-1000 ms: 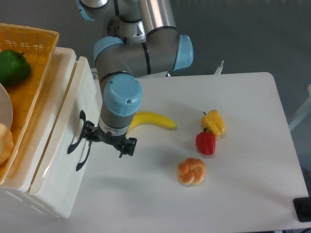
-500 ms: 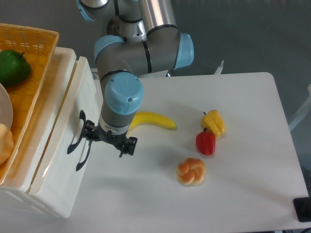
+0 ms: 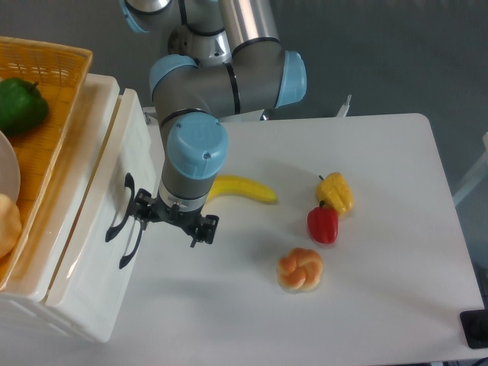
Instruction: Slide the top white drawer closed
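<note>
1. The top white drawer (image 3: 95,164) sits at the left, its black handle (image 3: 118,210) facing the tabletop (image 3: 381,297).
2. The hand (image 3: 171,223) hangs just beside both handles, fingers spread, holding nothing.
3. Judged best: push squarely on the upper front, clear of the lower white drawer (image 3: 95,286).

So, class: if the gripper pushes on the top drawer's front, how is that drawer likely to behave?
The top drawer looks like rigid glossy plastic, so it would probably slide as one piece rather than flex. Its slick face could let the gripper skid sideways. The curved black handle sticks out, so a push there might catch a finger.
</note>
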